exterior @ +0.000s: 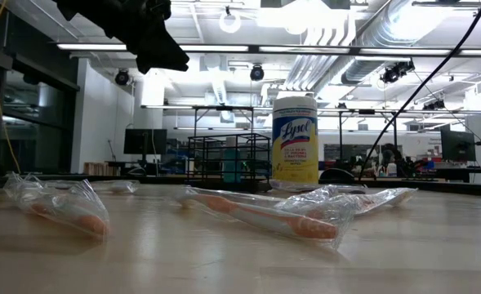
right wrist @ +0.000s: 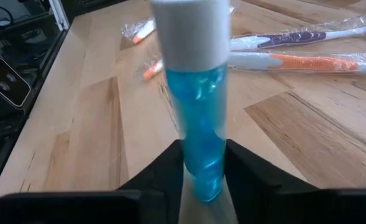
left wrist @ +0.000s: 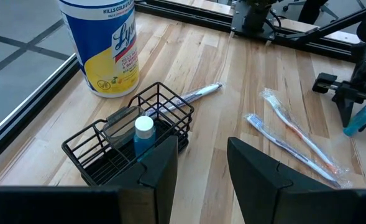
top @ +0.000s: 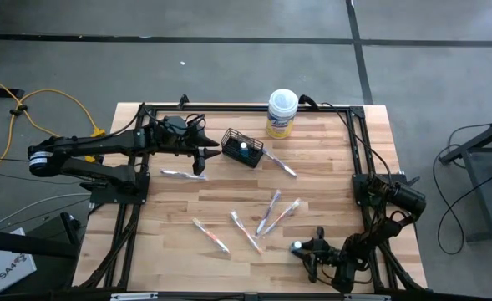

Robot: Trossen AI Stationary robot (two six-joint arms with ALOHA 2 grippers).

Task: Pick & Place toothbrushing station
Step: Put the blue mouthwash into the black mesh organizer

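While my right gripper (right wrist: 202, 163) sits at the table's near right corner, its fingers pinch the lower end of a blue-filled tube (right wrist: 195, 106) with a white cap, held upright just above the wood. My left gripper (left wrist: 201, 168) hangs unclenched and empty beside the black wire basket (left wrist: 130, 140), where another small tube (left wrist: 143, 134) stands. Wrapped toothbrushes (top: 266, 213) lie scattered mid-table.

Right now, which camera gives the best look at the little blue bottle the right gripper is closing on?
The right wrist view: the blue bottle fills the frame, upright between the right gripper fingers. The high view shows only its white cap near the table's front edge. The left wrist view shows it small, far off. The low view shows only a sliver of it at the right edge.
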